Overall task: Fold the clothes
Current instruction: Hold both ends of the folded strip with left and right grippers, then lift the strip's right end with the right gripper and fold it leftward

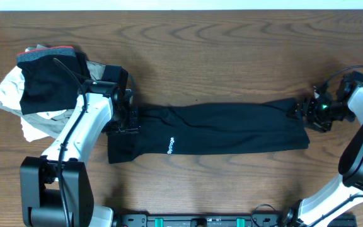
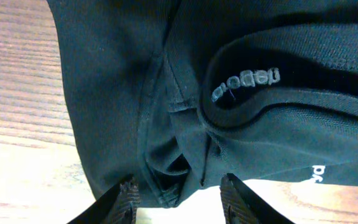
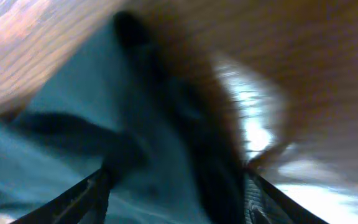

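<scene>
White lettering (image 1: 169,145) on black trousers (image 1: 232,129), illegible

The long black trousers (image 1: 225,129) are stretching across the middle of the brown wooden surface (image 1: 232,50), blocking low passes there. A heap of white, grey and black clothes (image 1: 36,82) is crowding the far-left corner. Bare wood is lying open along the far edge.

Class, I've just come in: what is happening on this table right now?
Two robot arms are working on black trousers spread flat across the table. The left pincer sits at the waistband end, open astride the fabric edge. The right pincer is at the leg-hem end and also looks open, though that view is blurred. A pile of other clothes waits at the far left corner.
</scene>
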